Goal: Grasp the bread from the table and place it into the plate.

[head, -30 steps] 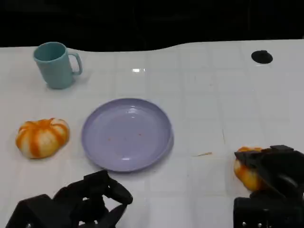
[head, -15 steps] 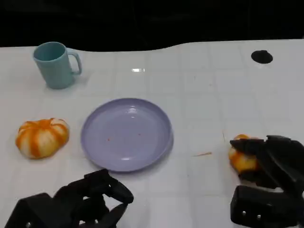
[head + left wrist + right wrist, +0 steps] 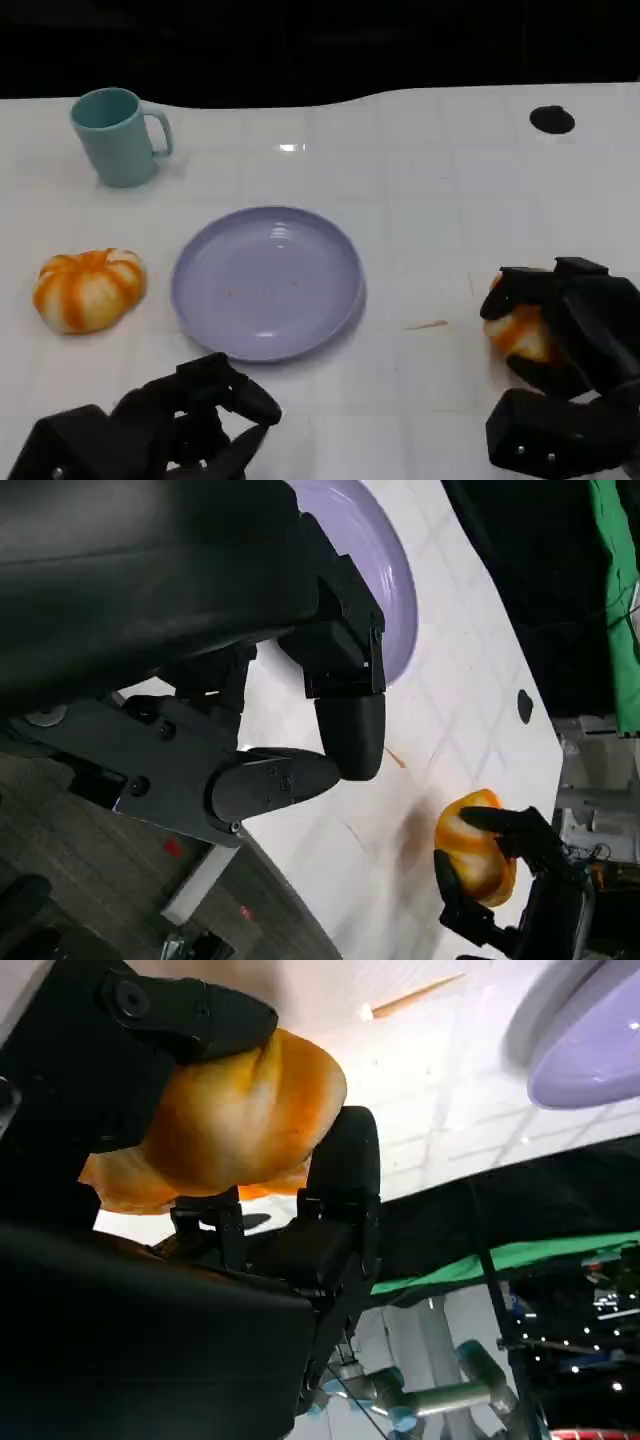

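**Bread in the right robot hand, plate to its left**

Clearly, the coming move depends on one relation: the plate lies to the left of the held bread, toward the middle of the counter [image 3: 420, 200].

Going from left to right in the head view, a second orange-and-white bread [image 3: 89, 289] lies on the counter at the far left, just beside the plate [image 3: 195, 290] but not touching it. A teal mug [image 3: 117, 136] stands behind it, well apart. The lilac plate is near the centre and nothing is in it. In front of it the left robot hand [image 3: 190, 420] hovers above the counter with its fingers curled in on nothing.

At the right, the right robot hand [image 3: 575, 340] is clamped on the bread [image 3: 517, 330]; the right wrist view shows black fingers [image 3: 340, 1175] wrapping the orange piece from both sides. I judge it is lifted a little, but I cannot tell surely.

The bread has no clear long axis, so the orientation matters little. The carry should go leftward across the bare strip, where a small crumb stick [image 3: 428, 324] lies, until the bread is above the plate.
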Motion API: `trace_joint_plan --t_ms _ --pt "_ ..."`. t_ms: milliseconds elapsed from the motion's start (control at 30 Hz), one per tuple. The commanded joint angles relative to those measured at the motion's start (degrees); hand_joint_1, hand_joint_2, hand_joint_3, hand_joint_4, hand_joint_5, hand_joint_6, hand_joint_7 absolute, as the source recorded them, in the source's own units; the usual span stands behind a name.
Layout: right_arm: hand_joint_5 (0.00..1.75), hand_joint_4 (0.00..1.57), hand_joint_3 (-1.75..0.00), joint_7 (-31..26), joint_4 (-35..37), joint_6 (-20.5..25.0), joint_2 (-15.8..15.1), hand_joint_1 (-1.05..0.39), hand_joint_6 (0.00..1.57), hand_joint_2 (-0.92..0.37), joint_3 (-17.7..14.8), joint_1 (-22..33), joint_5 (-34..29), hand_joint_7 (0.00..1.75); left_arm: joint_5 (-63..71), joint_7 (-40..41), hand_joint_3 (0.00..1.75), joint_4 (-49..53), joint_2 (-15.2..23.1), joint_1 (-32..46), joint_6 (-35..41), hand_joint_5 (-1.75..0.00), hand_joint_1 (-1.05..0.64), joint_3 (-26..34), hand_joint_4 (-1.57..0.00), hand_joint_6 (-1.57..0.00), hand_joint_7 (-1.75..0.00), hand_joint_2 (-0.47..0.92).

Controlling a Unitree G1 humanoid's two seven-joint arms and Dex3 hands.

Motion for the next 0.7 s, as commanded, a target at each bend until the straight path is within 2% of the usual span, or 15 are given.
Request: trace_joint_plan --t_ms 33,200,333,367,567,700 --pt "1.75 0.96 -1.34 -1.58 -0.59 -1.99 -0.56 -0.05 0.91 -0.24 -0.88 -0.49 1.43 1.36 -0.12 0.51 0.67 -0.73 0.13 0.40 0.52 -1.75 -0.26 -0.04 -0.68 -0.60 -1.33 0.80" --pt "1.75 0.98 -1.37 -1.64 -2.72 -4.02 0.80 -0.05 0.80 -0.21 -0.57 -0.47 2.77 1.60 0.51 0.69 0.70 -0.75 0.14 0.78 0.08 -1.75 -0.24 -0.51 -0.68 -0.60 -1.34 0.79" --pt "1.75 0.99 -1.43 -1.80 -3.12 -6.13 2.04 -0.06 0.76 -0.19 0.09 -1.30 3.28 1.70 0.55 0.92 0.71 -0.74 -0.12 1.26 0.15 -1.75 -0.22 -0.81 -0.69 -0.60 -1.34 0.78" --pt "1.75 0.99 -1.43 -0.85 -3.77 -6.24 2.62 -0.07 0.76 -0.19 0.17 -1.48 3.97 1.70 0.33 0.94 0.71 -0.82 -0.28 1.35 0.35 -1.75 -0.21 -0.79 -0.70 -0.60 -1.34 0.78" --pt "1.75 1.00 -1.44 4.14 -6.93 -5.58 5.81 -0.09 0.84 -0.23 0.92 -3.12 6.58 1.47 0.44 0.82 0.70 -0.76 -0.17 1.40 0.11 -1.75 -0.23 -0.91 -0.70 -0.62 -1.33 0.76" --pt "1.75 0.99 -1.43 6.97 -6.26 -5.36 8.67 -0.06 0.87 -0.23 1.97 -5.27 8.15 1.47 -0.08 0.69 0.72 -0.75 -0.25 1.40 0.32 -1.75 -0.22 -0.59 -0.70 -0.62 -1.33 0.76"
